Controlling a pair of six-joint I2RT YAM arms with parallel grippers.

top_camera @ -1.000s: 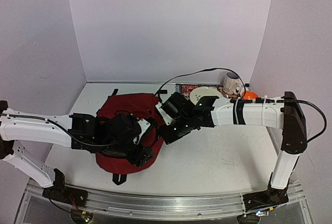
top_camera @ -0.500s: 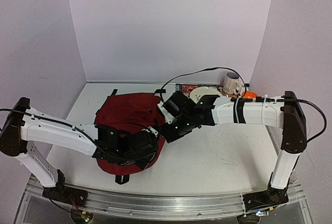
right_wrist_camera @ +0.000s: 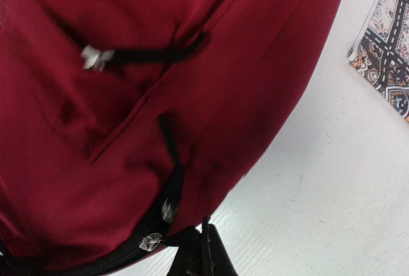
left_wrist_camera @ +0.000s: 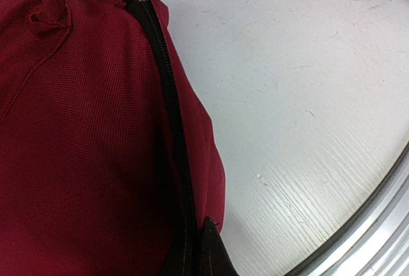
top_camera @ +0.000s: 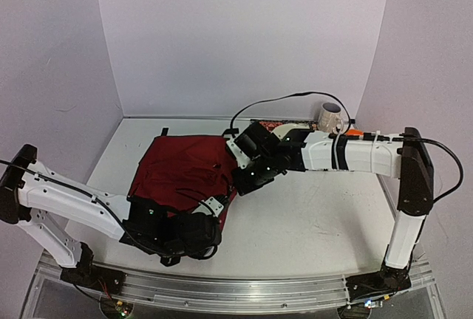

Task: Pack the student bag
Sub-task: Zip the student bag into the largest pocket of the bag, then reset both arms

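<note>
White scuffed tabletop (top_camera: 318, 215), boxed in by pale lilac walls (top_camera: 236, 38) on three sides; aluminium rail (top_camera: 244, 286) along the bottom of the frame. Large dark red fabric backpack (top_camera: 185, 167) lies flat, centre-left of the top view. Its long axis runs top to bottom of the frame, tilting slightly to lower right; black zipper (left_wrist_camera: 167, 97) edge faces right. Left gripper (left_wrist_camera: 204, 252) at the backpack's lower-right corner, jaws pressed together, pinching the zipper edge. Right gripper (right_wrist_camera: 204, 250) at the backpack's upper-right edge, jaws pressed together against the zipper seam; whether fabric is caught, cannot tell. Patterned placemat (right_wrist_camera: 386, 46) and beige mug (top_camera: 330, 118) sit upper right.
</note>
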